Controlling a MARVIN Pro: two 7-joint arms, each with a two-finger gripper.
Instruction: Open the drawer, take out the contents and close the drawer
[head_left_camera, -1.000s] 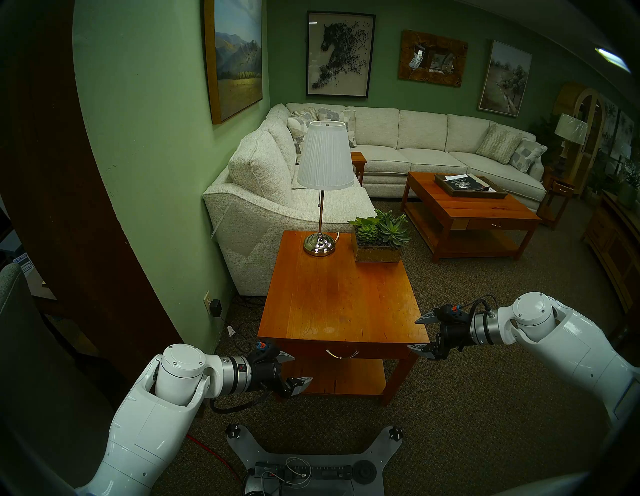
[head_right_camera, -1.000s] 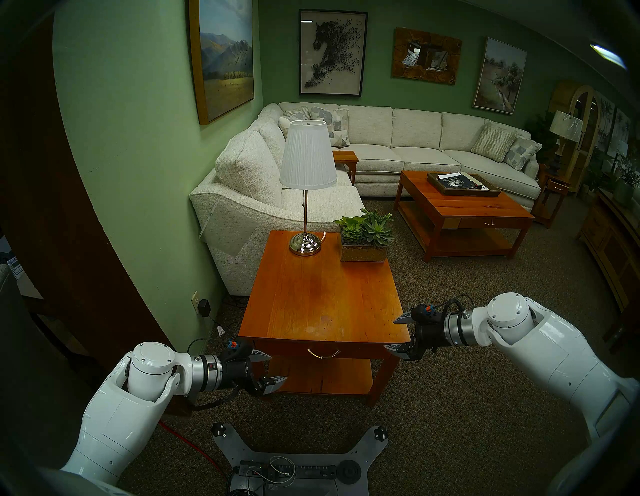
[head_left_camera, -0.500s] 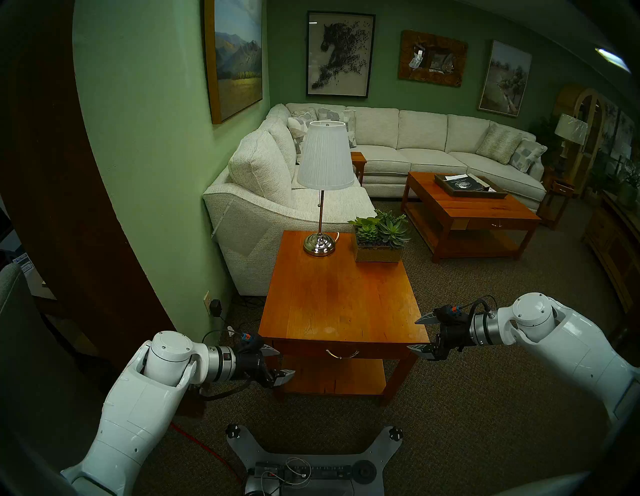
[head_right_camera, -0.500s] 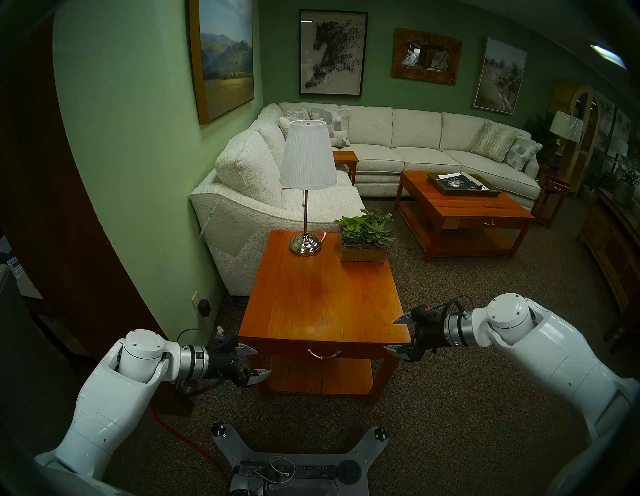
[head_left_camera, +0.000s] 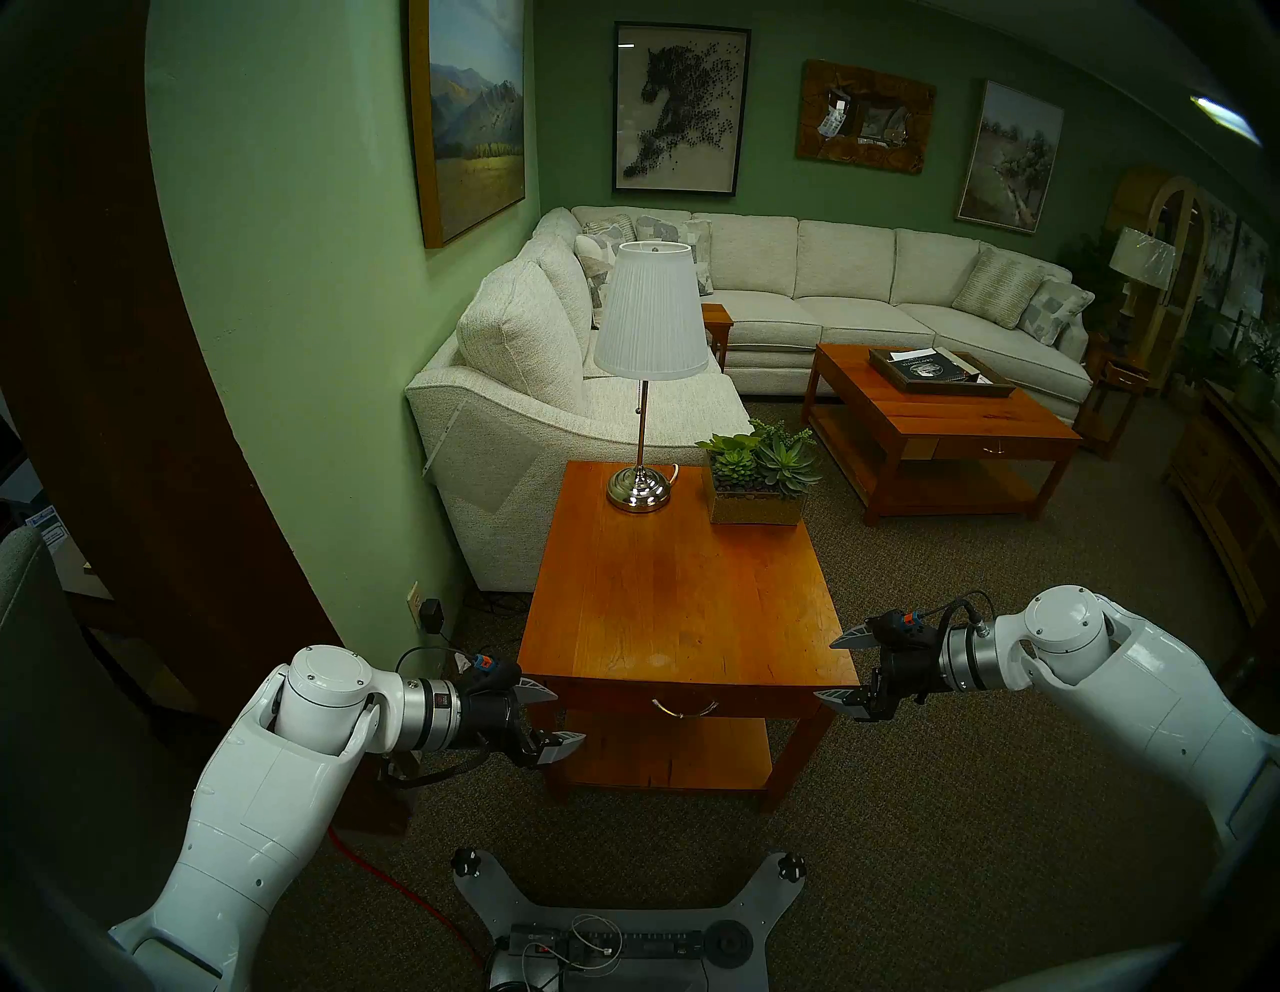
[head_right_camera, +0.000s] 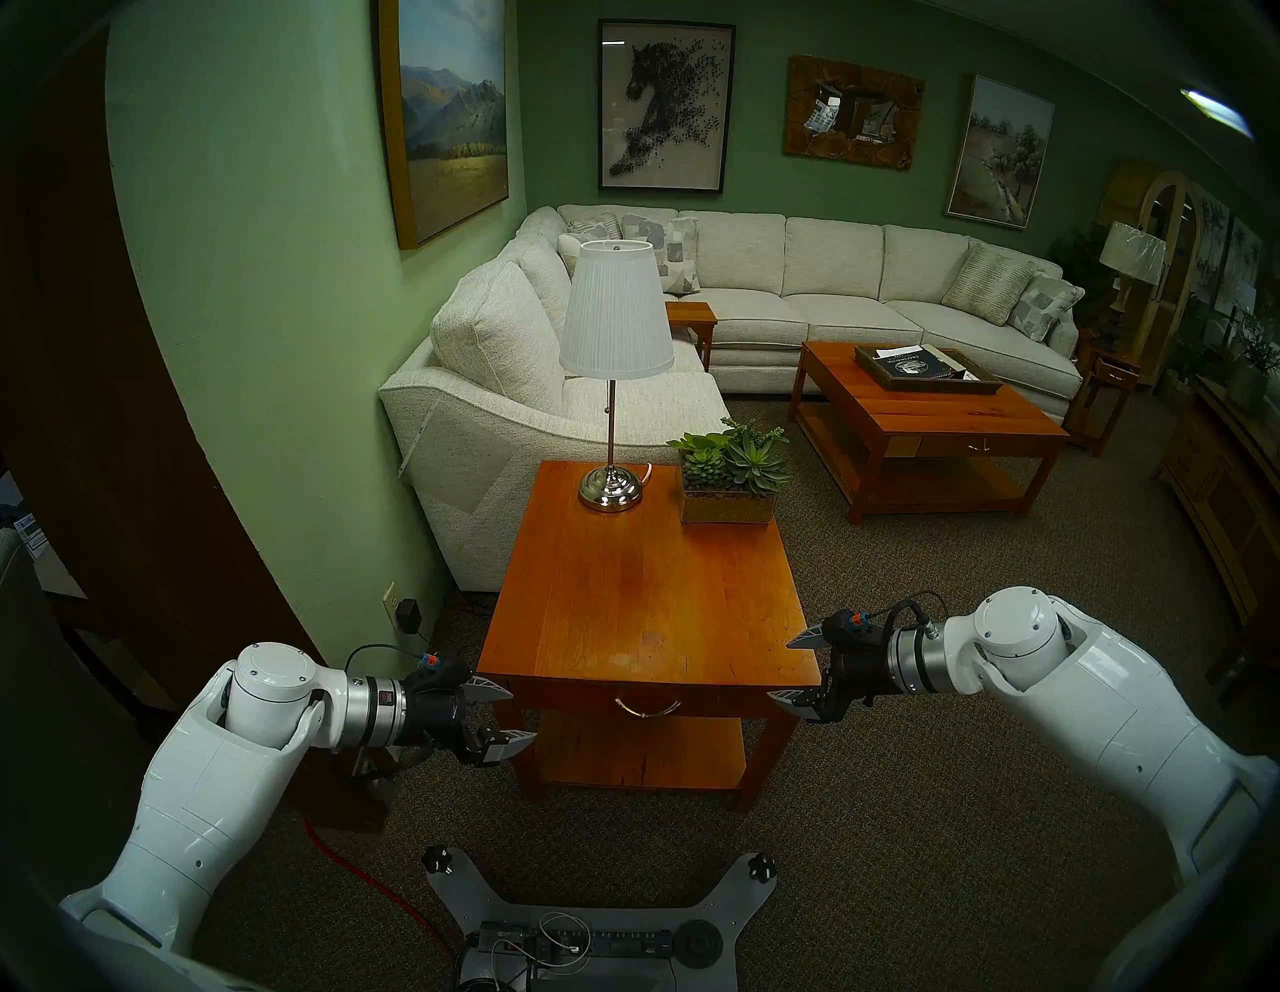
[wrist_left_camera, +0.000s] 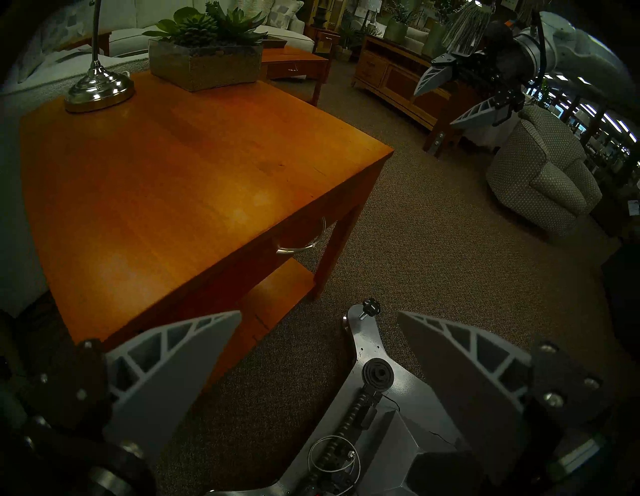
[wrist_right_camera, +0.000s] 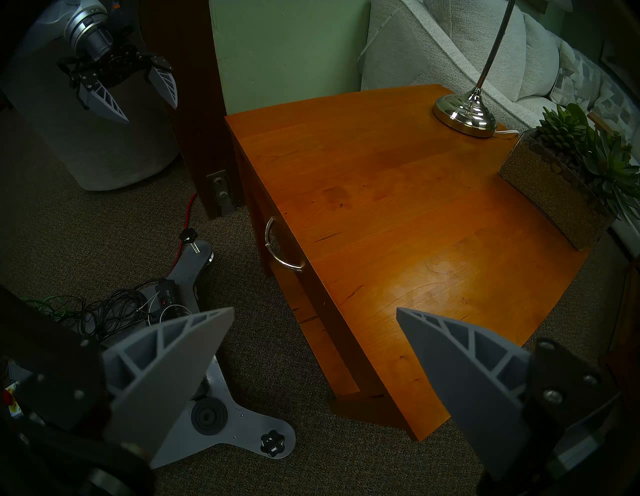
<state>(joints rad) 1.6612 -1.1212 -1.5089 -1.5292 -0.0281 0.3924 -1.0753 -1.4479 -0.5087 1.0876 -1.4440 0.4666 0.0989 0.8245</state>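
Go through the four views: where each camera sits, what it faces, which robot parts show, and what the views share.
Head stereo left: high, looking down at the end table; left claw, right claw, both arms and base show.
Head stereo right: nearly the same picture.
Left wrist: faces the table corner and drawer handle; own fingers, right claw beyond.
Right wrist: faces handle, lamp base, left claw beyond.
Shared: table and handle.

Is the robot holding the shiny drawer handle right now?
No. The silver handle hangs free on the shut drawer, while the left gripper and the right gripper stay open off the table's corners.
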